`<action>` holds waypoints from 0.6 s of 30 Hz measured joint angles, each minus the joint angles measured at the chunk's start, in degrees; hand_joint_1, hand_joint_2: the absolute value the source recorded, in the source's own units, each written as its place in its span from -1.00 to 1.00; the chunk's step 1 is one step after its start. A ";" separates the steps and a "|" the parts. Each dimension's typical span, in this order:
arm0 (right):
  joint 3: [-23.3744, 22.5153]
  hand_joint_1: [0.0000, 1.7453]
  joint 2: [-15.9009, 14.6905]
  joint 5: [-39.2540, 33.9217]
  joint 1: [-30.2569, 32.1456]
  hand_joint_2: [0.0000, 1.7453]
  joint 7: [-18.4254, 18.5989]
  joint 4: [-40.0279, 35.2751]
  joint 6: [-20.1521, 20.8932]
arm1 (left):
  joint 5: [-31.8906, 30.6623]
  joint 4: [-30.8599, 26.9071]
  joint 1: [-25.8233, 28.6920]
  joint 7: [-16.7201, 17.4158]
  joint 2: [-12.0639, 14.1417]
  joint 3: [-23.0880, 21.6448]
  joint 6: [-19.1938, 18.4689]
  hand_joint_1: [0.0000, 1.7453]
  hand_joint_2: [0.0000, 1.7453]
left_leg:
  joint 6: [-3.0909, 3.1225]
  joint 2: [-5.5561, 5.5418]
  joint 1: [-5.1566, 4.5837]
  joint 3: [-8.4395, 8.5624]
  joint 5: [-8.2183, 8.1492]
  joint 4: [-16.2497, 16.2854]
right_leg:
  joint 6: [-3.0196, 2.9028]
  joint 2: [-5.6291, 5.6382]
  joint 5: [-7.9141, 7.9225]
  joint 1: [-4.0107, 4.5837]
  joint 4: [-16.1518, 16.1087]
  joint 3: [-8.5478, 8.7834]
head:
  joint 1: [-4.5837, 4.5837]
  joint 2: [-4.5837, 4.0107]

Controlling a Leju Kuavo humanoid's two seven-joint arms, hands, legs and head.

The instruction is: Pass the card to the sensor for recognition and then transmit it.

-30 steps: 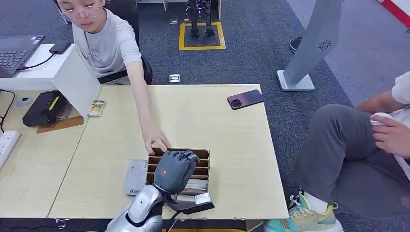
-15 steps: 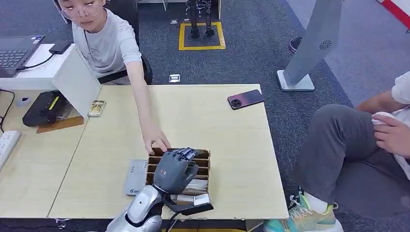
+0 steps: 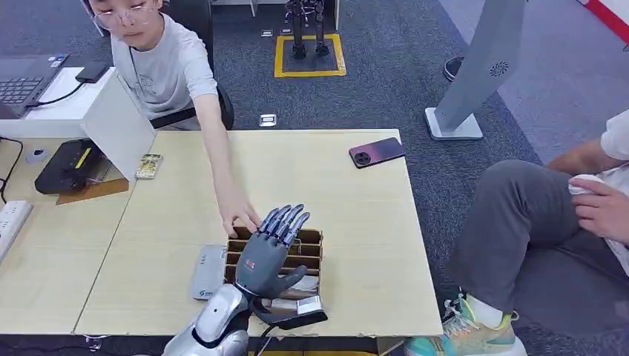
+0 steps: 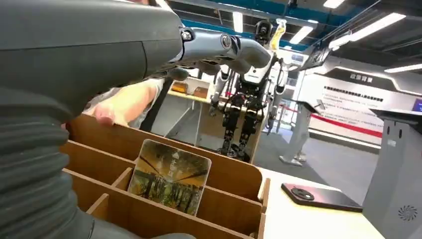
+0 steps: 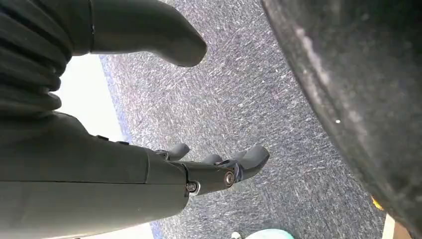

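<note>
Now the left hand [image 3: 271, 248] hovers over the wooden divider box [image 3: 311, 239] near the table's [image 3: 334, 193] front edge, fingers [image 3: 285, 219] stretched apart and flat, holding nothing. Left wrist view: the card [image 4: 170, 176], printed with a yellow-green picture, stands upright in one of the box's slots, leaning on a wooden partition, under the spread fingers and apart from them.

A person's hand [image 3: 239, 215] rests on the far left corner of the box; the arm reaches in from the table's far side. A grey flat device [image 3: 208, 272] lies on the table just beside the box's left side.

The right hand [image 5: 199, 169] hangs over grey carpet, thumb and fingers apart, nothing in it.

Other things on the table:
- dark phone [image 3: 377, 152] near the far right corner
- small card-like item [image 3: 148, 166] near the far left edge, beside a white upright panel [image 3: 119, 122]

On the neighbouring table to the left:
- black device [image 3: 70, 165]
- white power strip [image 3: 11, 222]

A second person sits off the table's right edge, grey-trousered knee [image 3: 519, 215] in sight.
</note>
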 joint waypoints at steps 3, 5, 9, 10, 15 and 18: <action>0.00 -1.00 0.00 -0.02 0.00 1.00 0.02 0.00 0.00 | 0.68 -0.20 0.06 -0.46 0.00 0.00 -0.17 -1.00 1.00 | 0.00 0.00 0.00 -0.01 0.00 0.00 | 0.00 0.00 0.00 0.00 0.00 0.00 | 0.00 0.00; 0.00 -1.00 0.00 -0.04 0.01 1.00 0.02 0.00 0.00 | 0.87 -0.31 0.11 -0.48 0.00 0.00 -0.20 -1.00 1.00 | 0.00 0.00 0.00 -0.01 0.00 0.00 | 0.00 0.00 0.00 0.00 0.00 0.00 | 0.00 0.00; 0.00 -1.00 0.00 -0.07 0.01 1.00 0.04 0.00 0.00 | -1.36 -0.33 0.09 0.72 0.09 0.00 -0.09 -1.00 1.00 | 0.00 0.00 0.00 0.00 0.00 0.00 | 0.00 0.00 0.00 0.00 0.00 0.00 | 0.00 0.00; 0.00 -1.00 0.00 -0.07 0.01 1.00 0.04 0.00 0.00 | -2.51 -0.33 0.05 1.50 0.13 0.00 0.13 -1.00 1.00 | 0.00 0.00 0.00 0.00 0.00 0.00 | 0.00 0.00 0.00 0.00 0.00 0.00 | 0.00 0.00; 0.00 -1.00 0.00 -0.07 0.01 1.00 0.04 0.00 0.00 | -4.07 -0.33 -0.20 2.89 0.61 0.24 0.48 -1.00 1.00 | 0.00 0.00 0.00 0.00 0.00 0.00 | 0.00 0.00 0.00 0.00 0.00 0.00 | 0.00 0.00; 0.00 -1.00 0.00 -0.07 0.01 1.00 0.04 0.00 0.00 | -4.07 -0.33 -0.23 2.89 0.85 0.50 0.50 -1.00 1.00 | 0.00 0.00 0.00 0.01 0.00 0.00 | 0.00 0.00 0.00 0.00 0.00 0.00 | 0.00 0.00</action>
